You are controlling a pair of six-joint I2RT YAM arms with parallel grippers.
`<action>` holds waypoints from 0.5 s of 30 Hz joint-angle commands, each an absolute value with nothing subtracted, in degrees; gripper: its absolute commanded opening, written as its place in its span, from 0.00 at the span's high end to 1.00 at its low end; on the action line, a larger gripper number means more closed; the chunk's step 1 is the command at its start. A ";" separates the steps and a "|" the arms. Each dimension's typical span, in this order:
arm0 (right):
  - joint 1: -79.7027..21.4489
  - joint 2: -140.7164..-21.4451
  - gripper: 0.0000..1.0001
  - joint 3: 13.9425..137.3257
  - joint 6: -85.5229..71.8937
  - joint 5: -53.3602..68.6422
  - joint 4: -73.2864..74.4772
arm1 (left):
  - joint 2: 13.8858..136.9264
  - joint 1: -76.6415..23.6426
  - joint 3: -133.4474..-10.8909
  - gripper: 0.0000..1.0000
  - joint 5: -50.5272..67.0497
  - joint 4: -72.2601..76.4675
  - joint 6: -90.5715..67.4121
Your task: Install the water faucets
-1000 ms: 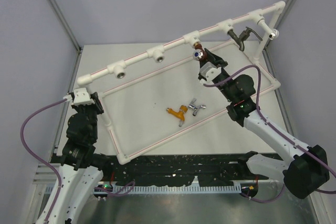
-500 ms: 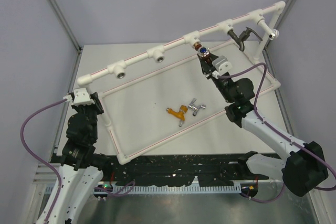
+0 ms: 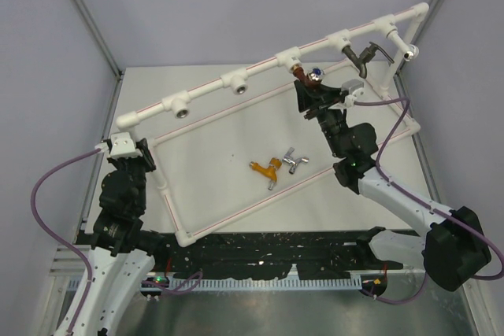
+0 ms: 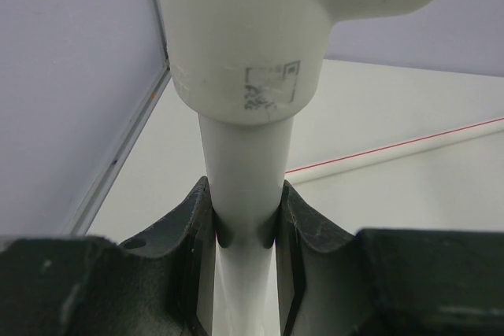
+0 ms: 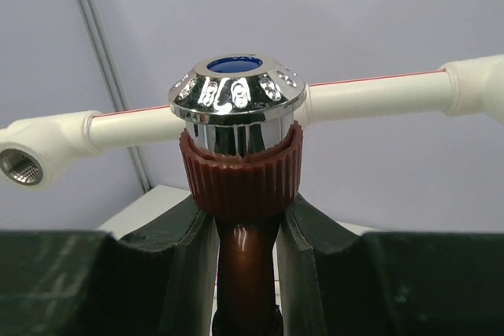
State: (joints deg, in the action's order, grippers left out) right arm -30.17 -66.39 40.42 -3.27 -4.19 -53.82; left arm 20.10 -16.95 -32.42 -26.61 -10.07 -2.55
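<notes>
Got the red-brown faucet [image 5: 240, 175] pinched by its neck in the right claw [image 5: 246, 230], up in the air just under a T-socket [image 3: 289, 58] on the top rail of the white pipe frame [image 3: 208, 94]. Can't tell from overhead about the threads: bitten, or only resting against the socket mouth. Also clamping the frame's left-hand upright pipe [image 4: 244, 163] with the left claw [image 4: 246, 230], pressed in on it just below the elbow fitting [image 4: 244, 37]. Looks like the screwing-in step for faucet number two, going by the dark grey faucet [image 3: 365, 57] already hanging off the next socket to the right.

Tips for doing it well:
- Line the threaded end dead straight with the socket before twisting, otherwise asking for cross-threading.
- Push gently inward while turning, in short wrist turns with a regrip between them.
- Hold firm on the left side throughout, to stop any swing from the torque.
- Finish with the spout pointing down like the grey one, snug but not forced.

Left for later: orange faucet [image 3: 266, 168] and silver faucet [image 3: 294, 160], lying just beside each other on the surface [image 3: 205, 147] inside the frame, plus bare sockets [image 3: 236, 82] further left along the rail.
</notes>
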 commanded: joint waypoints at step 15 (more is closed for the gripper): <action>-30.76 -70.22 0.95 40.34 -55.36 -19.41 -50.27 | 17.67 -17.67 -32.52 1.00 -21.88 -11.25 -2.55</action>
